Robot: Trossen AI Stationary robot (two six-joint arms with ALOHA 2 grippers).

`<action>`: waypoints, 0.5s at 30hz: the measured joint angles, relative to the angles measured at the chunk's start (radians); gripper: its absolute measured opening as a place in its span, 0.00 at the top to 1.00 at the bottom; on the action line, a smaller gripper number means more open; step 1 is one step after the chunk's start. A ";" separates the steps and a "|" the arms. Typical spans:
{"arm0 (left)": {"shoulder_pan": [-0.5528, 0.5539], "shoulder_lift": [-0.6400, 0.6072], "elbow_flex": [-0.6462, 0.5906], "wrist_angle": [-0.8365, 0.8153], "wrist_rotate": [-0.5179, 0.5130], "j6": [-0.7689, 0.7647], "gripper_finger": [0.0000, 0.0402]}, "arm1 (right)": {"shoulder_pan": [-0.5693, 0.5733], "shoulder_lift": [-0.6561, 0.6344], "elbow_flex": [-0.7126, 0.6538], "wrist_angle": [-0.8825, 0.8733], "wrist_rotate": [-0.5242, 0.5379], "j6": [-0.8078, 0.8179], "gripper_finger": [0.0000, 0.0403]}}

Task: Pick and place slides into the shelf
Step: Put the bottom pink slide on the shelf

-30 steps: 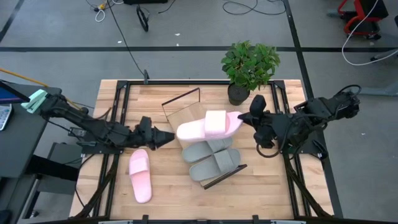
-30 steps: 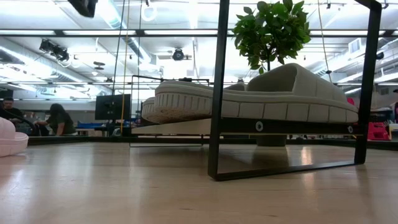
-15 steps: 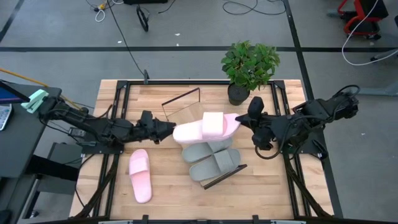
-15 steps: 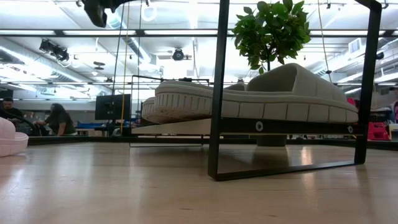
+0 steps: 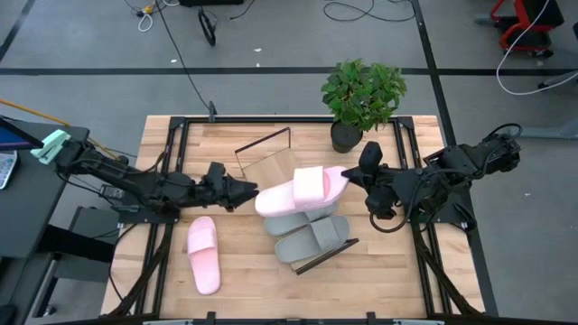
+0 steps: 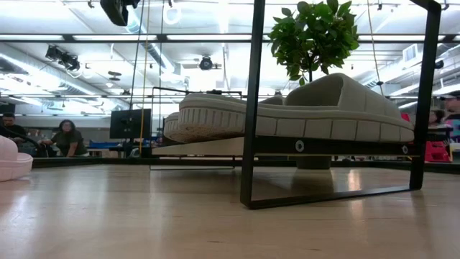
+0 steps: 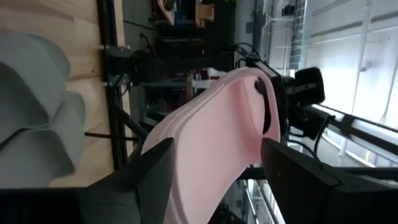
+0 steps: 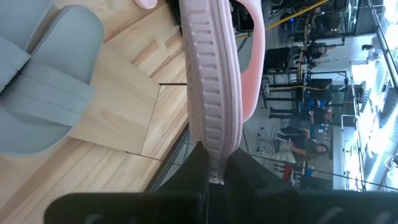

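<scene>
A light pink slide point(image 5: 298, 190) hangs in the air over the shelf point(image 5: 267, 164), held by my right gripper point(image 5: 350, 177), which is shut on its toe end. My left gripper point(image 5: 251, 191) is open at the slide's heel end. In the left wrist view its fingers point(image 7: 155, 171) stand on either side of that pink slide point(image 7: 211, 137); whether they touch it I cannot tell. Two grey slides point(image 5: 307, 226) lie side by side on the shelf board, sole down point(image 6: 302, 115). The second pink slide point(image 5: 204, 255) lies flat on the table near the left front. My right gripper pinches the pink slide's sole at the toe end point(image 8: 212, 158), between its two fingers, coming level from the table's right along the slide's length. The slide is lifted clear and reaches out from the fingers toward the left arm, strap point(image 8: 252, 62) to one side.
A potted plant point(image 5: 361, 95) stands at the table's far edge behind the right arm. The shelf's black wire frames point(image 5: 264, 144) point(image 6: 251, 108) rise at both its ends. Bare tabletop lies at the near right point(image 5: 397, 271). People sit in the room beyond point(image 6: 66, 137).
My left gripper has barely moved, staying at the held pink slide's heel end. The right gripper has kept its hold, and the slide has stayed over the shelf.
</scene>
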 joint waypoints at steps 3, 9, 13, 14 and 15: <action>0.000 0.018 0.000 -0.017 0.019 -0.005 0.39 | 0.000 0.000 0.000 0.009 0.005 -0.003 0.93; 0.000 0.045 0.000 -0.018 0.051 -0.026 0.39 | 0.001 0.000 0.000 0.009 0.007 -0.016 0.93; 0.000 0.053 0.000 -0.023 0.061 -0.021 0.39 | 0.001 0.000 0.000 0.009 0.007 -0.019 0.93; 0.000 0.052 0.000 -0.023 0.061 -0.021 0.39 | 0.001 0.000 0.000 0.009 0.008 -0.019 0.93; 0.000 0.052 0.000 -0.027 0.061 -0.021 0.38 | 0.001 0.000 0.000 0.009 0.008 -0.019 0.93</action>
